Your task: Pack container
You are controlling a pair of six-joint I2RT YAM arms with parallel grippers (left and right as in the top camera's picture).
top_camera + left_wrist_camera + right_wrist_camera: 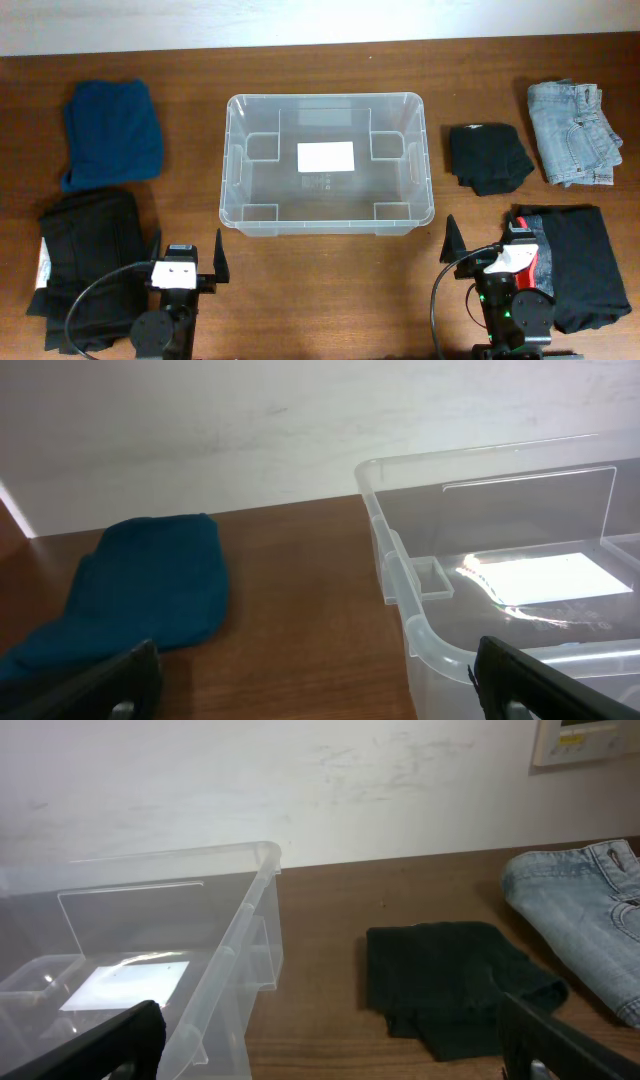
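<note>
The container (228, 165), a clear rectangular tub with a white label (325, 156) on its base, stands empty at the table's centre. My left gripper (187, 252) is open near the front edge, below the tub's left corner, with nothing between its fingers. In the left wrist view the left gripper (315, 690) faces bare wood, with the tub's rim (395, 565) to its right. My right gripper (485, 245) is open too, below the tub's right corner. In the right wrist view the right gripper (330, 1045) points between the tub wall (245, 920) and a black garment (445, 980).
A folded blue garment (112, 132) lies at the back left, with a black one (85, 265) in front of it. On the right lie a small black garment (487, 157), folded jeans (573, 132) and a black garment (585, 265) beside the right arm.
</note>
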